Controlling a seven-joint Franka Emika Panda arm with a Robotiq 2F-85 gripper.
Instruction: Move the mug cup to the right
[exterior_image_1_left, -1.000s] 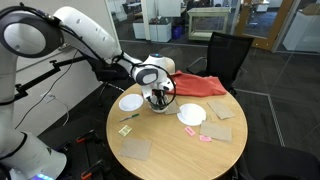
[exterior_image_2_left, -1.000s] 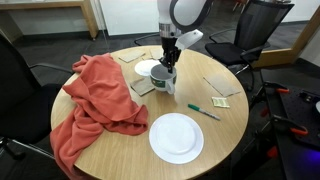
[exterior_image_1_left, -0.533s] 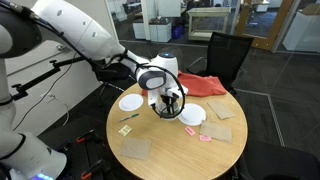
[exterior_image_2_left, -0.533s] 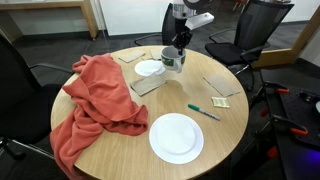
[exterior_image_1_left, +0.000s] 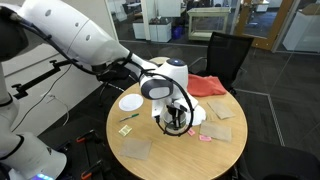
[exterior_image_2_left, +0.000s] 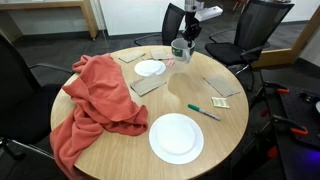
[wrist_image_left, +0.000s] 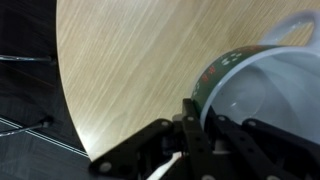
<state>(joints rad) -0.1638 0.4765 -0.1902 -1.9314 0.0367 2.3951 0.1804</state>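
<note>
1. Grips the mug cup (exterior_image_2_left: 180, 54) by its rim with the gripper (exterior_image_2_left: 183, 45), fingers (wrist_image_left: 192, 118) narrowed onto the wall.
2. Holds the mug cup directly beneath the wrist, apparently clear of the table (exterior_image_2_left: 225, 130).
3. Has the small plate (exterior_image_2_left: 149, 68) and red cloth (exterior_image_2_left: 95, 95) off to one side of the gripper, with the large plate (exterior_image_2_left: 176, 137) well apart.

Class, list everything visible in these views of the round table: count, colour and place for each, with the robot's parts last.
table: one, light wood, round, centre.
cloth: one, orange-red, heaped at the table's edge.
plates: two, white, large plate and small plate, both on the table.
mats: four, grey, flat on the table.
marker: one, green, on the table beside a mat.
chairs: at least two, black, around the table.
mug cup: one, pale, held in the gripper.
arm: one, white.
gripper: one, black, fingers shut on the mug cup.
</note>
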